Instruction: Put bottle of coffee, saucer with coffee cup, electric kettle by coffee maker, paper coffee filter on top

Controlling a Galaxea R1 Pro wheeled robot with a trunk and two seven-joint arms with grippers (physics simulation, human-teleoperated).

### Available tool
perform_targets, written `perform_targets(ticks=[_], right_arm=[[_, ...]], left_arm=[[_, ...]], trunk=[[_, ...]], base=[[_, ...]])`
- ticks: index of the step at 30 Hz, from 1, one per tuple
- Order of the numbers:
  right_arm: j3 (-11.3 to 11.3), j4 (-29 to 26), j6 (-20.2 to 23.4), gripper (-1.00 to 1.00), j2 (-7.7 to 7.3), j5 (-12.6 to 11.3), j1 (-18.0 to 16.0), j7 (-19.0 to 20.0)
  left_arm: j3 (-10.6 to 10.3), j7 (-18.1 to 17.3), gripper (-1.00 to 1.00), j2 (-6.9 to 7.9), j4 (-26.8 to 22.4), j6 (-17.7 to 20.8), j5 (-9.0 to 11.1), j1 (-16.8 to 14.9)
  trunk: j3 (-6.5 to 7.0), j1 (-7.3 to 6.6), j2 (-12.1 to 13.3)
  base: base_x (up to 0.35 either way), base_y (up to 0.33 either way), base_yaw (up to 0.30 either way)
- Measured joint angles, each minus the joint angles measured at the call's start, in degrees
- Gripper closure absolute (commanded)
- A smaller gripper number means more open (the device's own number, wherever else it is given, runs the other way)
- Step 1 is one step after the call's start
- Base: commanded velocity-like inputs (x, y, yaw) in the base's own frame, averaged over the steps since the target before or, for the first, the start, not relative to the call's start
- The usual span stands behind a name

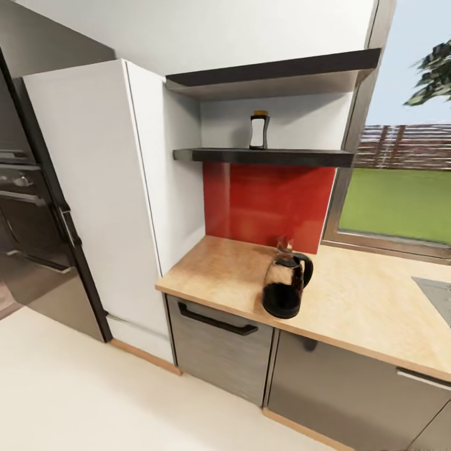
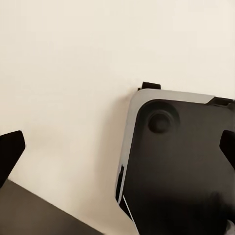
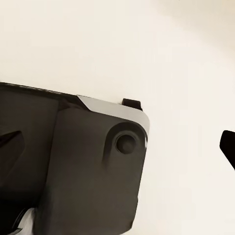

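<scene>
In the head view, the small jar of coffee with a yellowish top, dark cap and white-and-black label (image 1: 259,130) is seen standing upright on the thin dark grey floating kitchen shelf (image 1: 269,156), its long axis vertical, against the white wall above the glossy red backsplash (image 1: 269,203). Directly below and slightly toward the window, the rounded dark glass coffee maker with a black loop handle (image 1: 287,285) is set on the long light beige wood-grain kitchen countertop (image 1: 363,300), near its front edge. The jar is judged to lie high and ahead of the robot, so an upward, forward reach is called for; neither arm can be judged nearer from this view. In the left wrist view, the left gripper (image 2: 120,147) is shown with its dark fingertips spread wide at opposite edges, nothing between them, above the robot's dark base (image 2: 181,171) and the pale floor (image 2: 63,63). In the right wrist view, the right gripper (image 3: 120,142) is likewise spread and empty.
</scene>
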Motion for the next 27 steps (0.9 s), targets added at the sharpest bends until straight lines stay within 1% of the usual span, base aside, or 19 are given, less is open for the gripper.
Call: perform_targets(ticks=[13,27], right_arm=[[0.0,0.0,0.0,-1.0,0.0,0.0,0.0,0.0],[0.0,0.0,0.0,-1.0,0.01,0.0,0.0,0.0]], left_arm=[[-0.1,0.0,-1.0,-0.09,0.0,0.0,-0.1,0.0],[-0.1,0.1,-1.0,-0.05,0.0,0.0,-0.1,0.0]], trunk=[[0.0,0.0,0.0],[0.0,0.01,0.0]], base=[[0.168,0.296,-0.261],[0.121,0.314,-0.261]])
